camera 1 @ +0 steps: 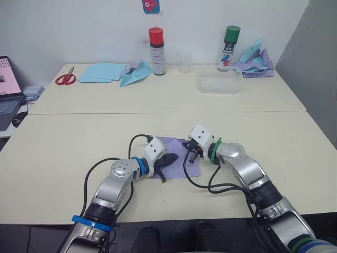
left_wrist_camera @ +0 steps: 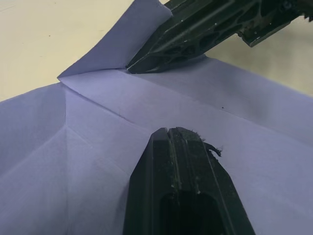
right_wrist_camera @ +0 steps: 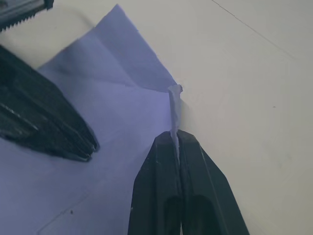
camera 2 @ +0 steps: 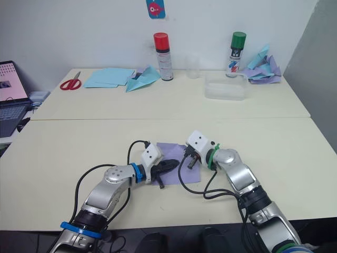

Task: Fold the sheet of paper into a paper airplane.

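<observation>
The sheet of paper (camera 1: 176,153) lies flat on the near table (camera 1: 79,153), around its middle, between the two end effectors. The left end effector (camera 1: 169,159) rests on the sheet's left part with its two fingers pressed together and nothing between them. The right end effector (right_wrist_camera: 175,139) is clenched on the sheet's right edge; a thin lip of paper stands up between its fingers, and a corner flap beside it is raised off the table. Faint creases cross the sheet.

Around the sheet the near table is bare on every side, with wide open surface to the left, right and toward the seam with the far table (camera 1: 174,97). Well apart, along the far table's back edge, stand a red-capped spray can (camera 1: 156,51) and a green-capped spray can (camera 1: 229,48), with scissors (camera 1: 66,78), light blue sheets (camera 1: 102,71), a light blue plane (camera 1: 135,75), a clear box (camera 1: 220,83) and a heap of paper planes (camera 1: 256,59).
</observation>
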Controlling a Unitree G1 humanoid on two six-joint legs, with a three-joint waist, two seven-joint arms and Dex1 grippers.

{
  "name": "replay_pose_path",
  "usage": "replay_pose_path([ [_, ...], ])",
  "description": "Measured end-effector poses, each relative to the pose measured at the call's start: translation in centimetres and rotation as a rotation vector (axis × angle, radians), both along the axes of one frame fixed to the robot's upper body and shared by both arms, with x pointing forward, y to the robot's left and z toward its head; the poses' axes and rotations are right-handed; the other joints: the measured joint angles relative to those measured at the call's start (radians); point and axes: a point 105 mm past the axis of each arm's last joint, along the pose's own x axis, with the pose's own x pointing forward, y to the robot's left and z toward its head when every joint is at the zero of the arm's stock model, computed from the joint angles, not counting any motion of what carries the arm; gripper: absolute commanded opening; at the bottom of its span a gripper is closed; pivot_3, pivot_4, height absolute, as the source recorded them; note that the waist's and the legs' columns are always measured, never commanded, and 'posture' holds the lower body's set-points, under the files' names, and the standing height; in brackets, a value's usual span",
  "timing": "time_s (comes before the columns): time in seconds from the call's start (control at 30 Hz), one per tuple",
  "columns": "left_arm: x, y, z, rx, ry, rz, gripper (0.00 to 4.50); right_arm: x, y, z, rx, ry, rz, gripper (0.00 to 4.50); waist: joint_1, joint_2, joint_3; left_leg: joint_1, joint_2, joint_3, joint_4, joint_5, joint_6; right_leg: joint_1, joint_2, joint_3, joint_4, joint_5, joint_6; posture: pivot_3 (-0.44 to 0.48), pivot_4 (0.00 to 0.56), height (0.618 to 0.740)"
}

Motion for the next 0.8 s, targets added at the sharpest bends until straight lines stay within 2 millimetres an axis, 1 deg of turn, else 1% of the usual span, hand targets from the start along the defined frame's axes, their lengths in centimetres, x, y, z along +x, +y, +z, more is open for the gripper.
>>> replay_pose_path([
  [0.2,0.0,0.0,0.0,0.001,-0.001,0.0,0.0,0.1,-0.2,-0.4,-0.05,-0.033,0.013,0.02,0.001,0.0,0.0,0.0,0.0,0.0,0.0,0.0,0.0,0.0,0.0,0.0,0.0,0.0,0.0,0.0,0.15,0.74],
  [0.3,0.0,0.1,0.0,0.002,-0.001,0.001,0.0,0.2,-0.2,-0.6,-0.03,-0.014,-0.003,0.63,0.001,0.0,0.0,0.0,0.0,0.0,0.0,0.0,0.0,0.0,0.0,0.0,0.0,0.0,0.0,0.0,0.15,0.74],
  [0.4,0.0,0.1,0.0,0.002,-0.002,0.001,0.0,0.4,-0.1,-0.4,0.002,0.003,-0.02,1.65,0.001,0.0,0.0,0.0,0.0,0.0,0.0,0.0,0.0,0.0,0.0,0.0,0.0,0.0,0.0,0.0,0.15,0.74],
  [0.53,0.0,0.1,0.1,0.002,-0.002,0.0,0.0,0.3,0.1,-0.2,0.043,0.021,-0.025,1.65,0.001,0.0,0.0,0.0,0.0,0.0,0.0,0.0,0.0,0.0,0.0,0.0,0.0,0.0,0.0,0.0,0.15,0.74],
  [0.7,0.0,0.1,0.0,0.003,-0.002,0.001,0.0,0.3,0.0,1.2,0.119,0.019,-0.045,1.65,0.001,0.0,0.0,0.0,0.001,0.0,-0.001,0.0,0.0,0.0,0.0,0.0,0.0,0.0,0.0,0.0,0.15,0.74],
  [0.8,-0.1,0.1,0.0,0.003,-0.002,0.001,0.0,0.3,-0.1,1.7,0.137,0.027,-0.056,1.65,0.001,0.0,0.0,0.0,0.0,0.0,-0.001,0.0,0.0,0.0,-0.001,0.0,0.0,0.0,0.0,0.0,0.15,0.74],
])
